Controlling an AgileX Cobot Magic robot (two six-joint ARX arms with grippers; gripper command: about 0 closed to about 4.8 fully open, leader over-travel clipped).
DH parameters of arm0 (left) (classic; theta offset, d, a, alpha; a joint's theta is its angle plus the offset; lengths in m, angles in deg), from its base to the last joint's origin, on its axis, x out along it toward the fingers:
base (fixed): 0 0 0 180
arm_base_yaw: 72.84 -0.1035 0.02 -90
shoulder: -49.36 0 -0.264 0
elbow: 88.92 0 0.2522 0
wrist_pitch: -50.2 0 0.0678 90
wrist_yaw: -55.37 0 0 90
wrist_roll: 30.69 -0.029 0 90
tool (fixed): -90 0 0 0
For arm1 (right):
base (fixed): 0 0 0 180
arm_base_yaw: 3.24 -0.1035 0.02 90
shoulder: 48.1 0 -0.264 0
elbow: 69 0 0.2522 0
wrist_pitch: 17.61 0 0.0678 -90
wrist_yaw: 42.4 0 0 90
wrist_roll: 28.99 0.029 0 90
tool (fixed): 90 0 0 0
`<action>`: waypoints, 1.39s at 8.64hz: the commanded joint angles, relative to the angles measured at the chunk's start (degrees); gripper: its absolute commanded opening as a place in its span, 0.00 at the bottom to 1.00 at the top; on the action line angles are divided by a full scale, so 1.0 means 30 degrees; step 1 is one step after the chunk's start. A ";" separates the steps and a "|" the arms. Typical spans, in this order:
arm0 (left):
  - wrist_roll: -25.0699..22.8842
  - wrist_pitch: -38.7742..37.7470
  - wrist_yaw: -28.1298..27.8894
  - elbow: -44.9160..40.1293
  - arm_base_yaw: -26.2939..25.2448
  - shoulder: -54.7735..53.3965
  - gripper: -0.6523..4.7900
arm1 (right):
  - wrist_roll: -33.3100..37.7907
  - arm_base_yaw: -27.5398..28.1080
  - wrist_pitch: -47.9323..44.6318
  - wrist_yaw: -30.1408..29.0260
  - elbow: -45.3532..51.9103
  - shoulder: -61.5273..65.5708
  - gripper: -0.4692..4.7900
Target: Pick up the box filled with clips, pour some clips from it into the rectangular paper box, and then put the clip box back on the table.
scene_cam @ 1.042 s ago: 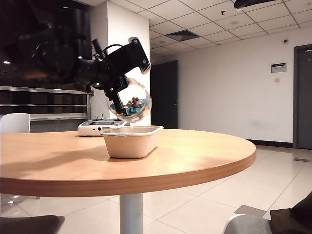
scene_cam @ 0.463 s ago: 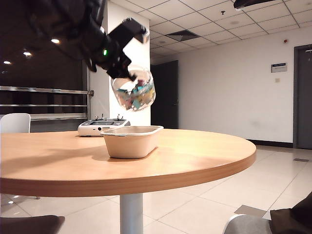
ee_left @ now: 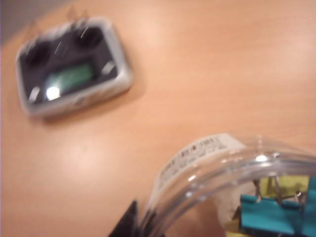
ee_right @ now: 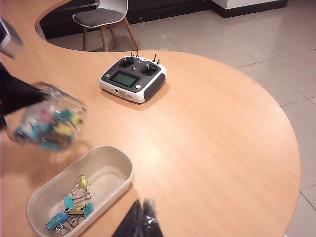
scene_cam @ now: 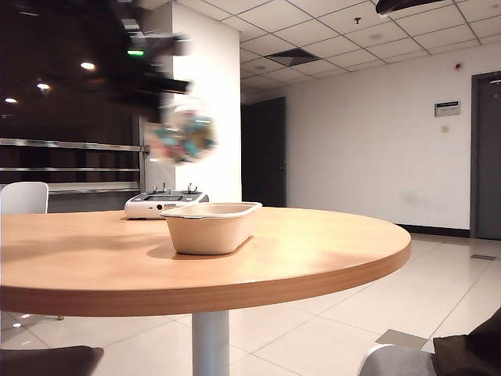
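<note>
1. My left gripper (scene_cam: 160, 94) is up in the air, over the left part of the table (scene_cam: 313, 251). It is shut tight on the box filled with clips (scene_cam: 182, 137). It looks blurry to me from the side.
2. The jar hangs high, up and to the left of the rectangular paper box (scene_cam: 210, 227). It touches nothing below.
3. Through my left wrist camera I see the jar's clear rim (ee_left: 232, 173) and a teal clip inside.
4. The paper box sits on the table. Some clips (ee_right: 71, 207) lie in one end of it.
5. A grey remote control (scene_cam: 164, 204) rests behind the paper box.
6. My right gripper (ee_right: 140, 222) hangs over the table near the paper box. Its fingers are pressed together and hold nothing.
</note>
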 commanded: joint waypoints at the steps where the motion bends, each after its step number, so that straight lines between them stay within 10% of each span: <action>1: 0.2477 -0.4167 0.2324 0.0146 -0.3526 0.0350 0.11 | -0.0051 -0.0015 -0.0350 -0.0124 -0.0102 -0.0058 0.08; 5: 0.1676 -0.6892 0.2295 0.0131 -0.3789 -0.0714 0.11 | -0.0044 -0.0015 -0.0335 -0.0124 -0.0102 -0.0058 0.08; 6: -0.0794 -0.8845 0.3053 -0.0219 -0.3789 -0.1071 0.11 | -0.0044 -0.0015 -0.0328 -0.0131 -0.0102 -0.0058 0.08; 10: -0.0015 -0.7730 0.4262 -0.0452 -0.3752 -0.2011 0.38 | -0.0044 -0.0015 -0.0335 -0.0124 -0.0102 -0.0058 0.08; 12: 0.1137 -0.8473 0.5574 -0.0342 -0.3752 0.1056 0.29 | 0.0029 -0.0015 -0.1122 -0.0175 -0.0160 -0.0678 0.08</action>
